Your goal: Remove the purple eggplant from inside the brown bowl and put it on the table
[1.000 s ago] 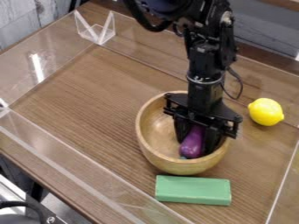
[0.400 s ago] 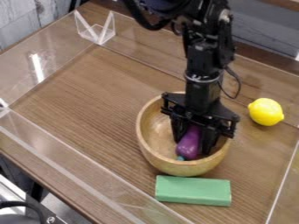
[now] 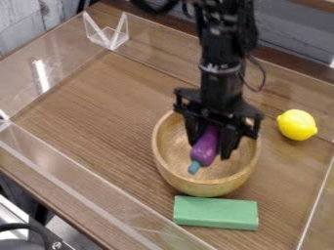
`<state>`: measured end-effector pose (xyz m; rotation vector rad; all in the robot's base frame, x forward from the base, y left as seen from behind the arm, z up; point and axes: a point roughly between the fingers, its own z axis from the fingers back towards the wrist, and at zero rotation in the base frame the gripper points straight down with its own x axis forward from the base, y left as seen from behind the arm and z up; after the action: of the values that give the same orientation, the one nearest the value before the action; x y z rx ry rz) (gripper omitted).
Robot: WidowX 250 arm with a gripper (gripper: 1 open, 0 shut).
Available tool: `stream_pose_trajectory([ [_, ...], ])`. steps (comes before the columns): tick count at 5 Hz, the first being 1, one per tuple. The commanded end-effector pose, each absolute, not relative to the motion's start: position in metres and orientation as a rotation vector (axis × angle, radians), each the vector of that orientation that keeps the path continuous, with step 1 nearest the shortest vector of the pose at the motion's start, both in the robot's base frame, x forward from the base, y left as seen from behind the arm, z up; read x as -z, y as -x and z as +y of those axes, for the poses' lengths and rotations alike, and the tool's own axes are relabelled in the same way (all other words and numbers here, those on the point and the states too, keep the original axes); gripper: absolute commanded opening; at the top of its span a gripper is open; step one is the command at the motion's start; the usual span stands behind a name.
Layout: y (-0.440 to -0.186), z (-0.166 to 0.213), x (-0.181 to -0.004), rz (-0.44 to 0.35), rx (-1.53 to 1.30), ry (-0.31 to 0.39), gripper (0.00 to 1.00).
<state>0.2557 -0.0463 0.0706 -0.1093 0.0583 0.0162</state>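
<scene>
Camera view: the robot is lifting the eggplant, and a bump or a slip is waiting to happen.
The gripper (image 3: 205, 133) is squeezing its fingers shut on the purple eggplant (image 3: 205, 148), which is hanging tilted over the brown bowl (image 3: 169, 166), its blue-green tip pointing to seven o'clock. The eggplant is smooth and shiny and, I think, it could be slipping out if the grip is only pinching one end. Its low tip could be catching the bowl's edge if the arm is going sideways too low, and that could be dragging the bowl into the green block (image 3: 216, 212) at six o'clock. The yellow lemon (image 3: 298, 124) is sitting at two o'clock, outside the bowl.
</scene>
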Motion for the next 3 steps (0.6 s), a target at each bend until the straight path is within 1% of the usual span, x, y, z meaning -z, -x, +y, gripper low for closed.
stream_pose_trajectory([
  [1,-0.264,-0.035,-0.105,-0.033,-0.031,0.117,0.0],
  [2,-0.268,-0.013,-0.118,-0.05,-0.051,0.112,0.0],
  [3,-0.269,0.02,-0.122,-0.055,-0.075,0.099,0.0],
])
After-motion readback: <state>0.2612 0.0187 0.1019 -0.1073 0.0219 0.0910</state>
